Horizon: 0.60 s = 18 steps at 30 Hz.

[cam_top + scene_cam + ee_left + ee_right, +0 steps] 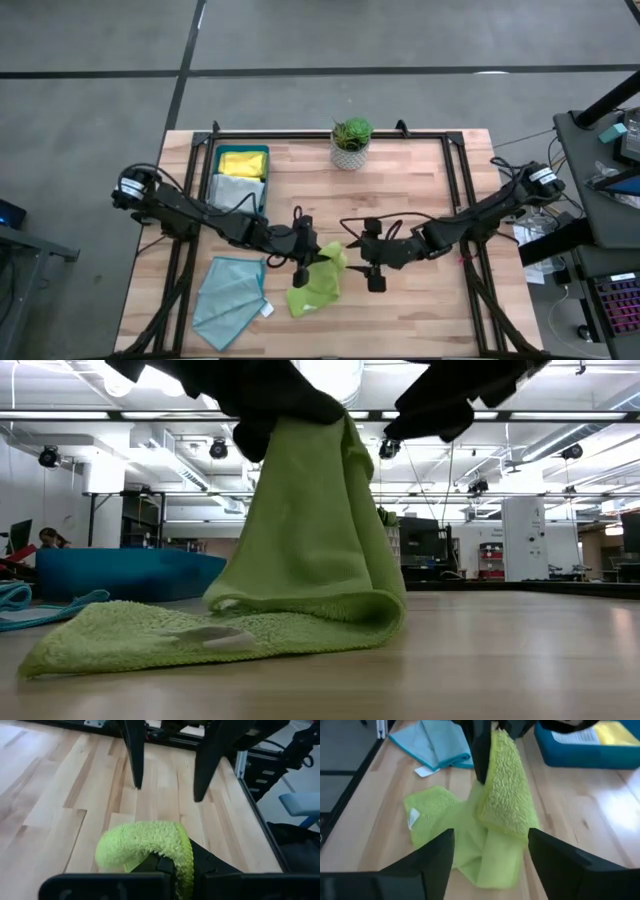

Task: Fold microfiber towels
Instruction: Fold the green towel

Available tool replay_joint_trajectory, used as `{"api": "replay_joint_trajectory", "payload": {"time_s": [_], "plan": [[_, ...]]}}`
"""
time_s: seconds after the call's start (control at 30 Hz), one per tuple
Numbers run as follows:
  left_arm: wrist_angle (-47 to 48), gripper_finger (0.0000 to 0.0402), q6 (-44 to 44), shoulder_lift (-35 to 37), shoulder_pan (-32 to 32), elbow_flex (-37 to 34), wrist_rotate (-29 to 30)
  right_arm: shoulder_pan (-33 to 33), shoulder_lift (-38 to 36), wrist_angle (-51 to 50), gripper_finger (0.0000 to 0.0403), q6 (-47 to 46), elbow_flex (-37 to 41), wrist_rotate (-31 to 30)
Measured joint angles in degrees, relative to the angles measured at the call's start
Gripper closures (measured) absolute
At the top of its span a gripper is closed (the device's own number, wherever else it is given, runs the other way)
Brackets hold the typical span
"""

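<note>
High view: left pincer (300,262) lifts lime towel (318,282); right pincer (371,262) apparently spread.

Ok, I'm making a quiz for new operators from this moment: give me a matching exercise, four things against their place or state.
Things:
1. lime green towel
2. light teal towel
3. right gripper
4. yellow towel

Places or states:
A. in the dark teal tray
B. jaws open, just beside the lifted cloth
C. lying flat on the table, white tag showing
D. one edge pinched and raised by the left gripper, the rest draped on the wood

Pairs: 1-D, 2-C, 3-B, 4-A
</note>
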<state>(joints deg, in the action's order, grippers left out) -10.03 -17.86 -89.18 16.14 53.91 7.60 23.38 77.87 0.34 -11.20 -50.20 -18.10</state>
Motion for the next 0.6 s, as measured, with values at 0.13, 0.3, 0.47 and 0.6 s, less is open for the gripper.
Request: {"api": "replay_joint_trajectory", "payload": {"time_s": [0.13, 0.3, 0.47, 0.6], "plan": [[-0.13, 0.0402, -1.36, -0.07, -0.48, 0.0, 0.03, 0.0, 0.56, 10.75, 0.0152, 2.29, 4.6, -0.88], [-0.31, 0.0402, -1.42, -0.07, -0.81, 0.0, 0.34, -0.06, 3.76, 23.44, 0.0158, 4.93, 7.26, -5.96], [-0.56, 0.0402, -1.43, -0.07, -0.89, 0.0, 0.43, -0.11, 7.69, 25.89, 0.0167, 6.39, 6.51, -10.83], [-0.54, 0.0402, -1.4, -0.07, -0.89, 0.0, 0.43, -0.24, 9.68, 25.92, 0.0168, 7.41, 5.61, -14.48]]}}
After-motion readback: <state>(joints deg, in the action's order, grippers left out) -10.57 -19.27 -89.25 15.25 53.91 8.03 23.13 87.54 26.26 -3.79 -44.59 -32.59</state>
